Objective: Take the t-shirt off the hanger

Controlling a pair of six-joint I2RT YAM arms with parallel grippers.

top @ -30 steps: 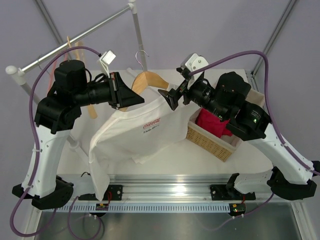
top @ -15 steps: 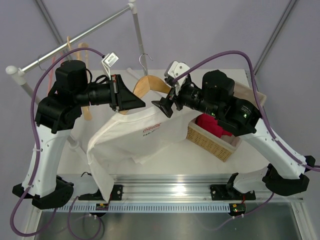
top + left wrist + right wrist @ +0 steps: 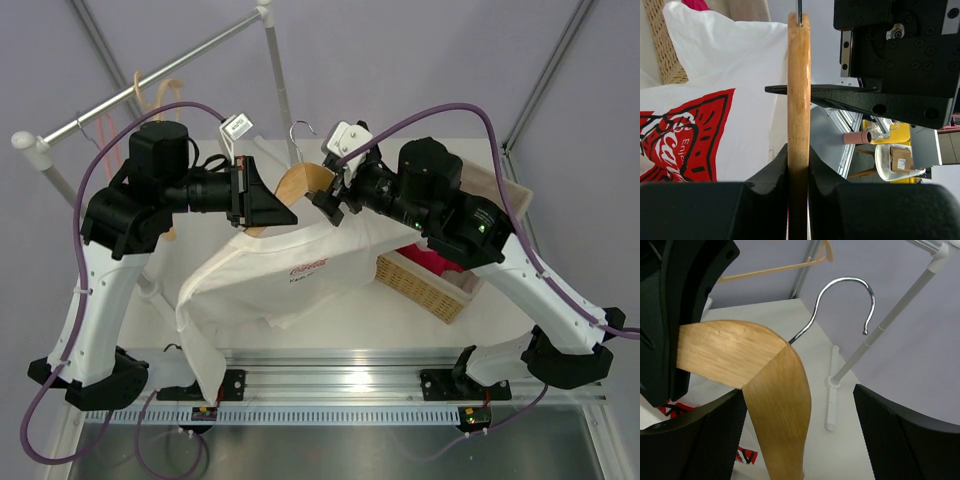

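The left tool [image 3: 798,167] clamps the hanger [image 3: 765,370], the t-shirt [image 3: 290,275] hanging beneath, while the right tool [image 3: 330,200] stands wide open around its other arm.

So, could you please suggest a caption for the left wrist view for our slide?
Left fingers clamp the wooden hanger edge-on, with the white t-shirt and its red logo alongside.

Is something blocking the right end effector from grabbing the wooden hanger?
Nothing visible does. In the right wrist view, one bare wooden arm of the hanger sits between the fingers of the open right end effector. The left end effector is clamped on the hanger's other arm, off to the side.
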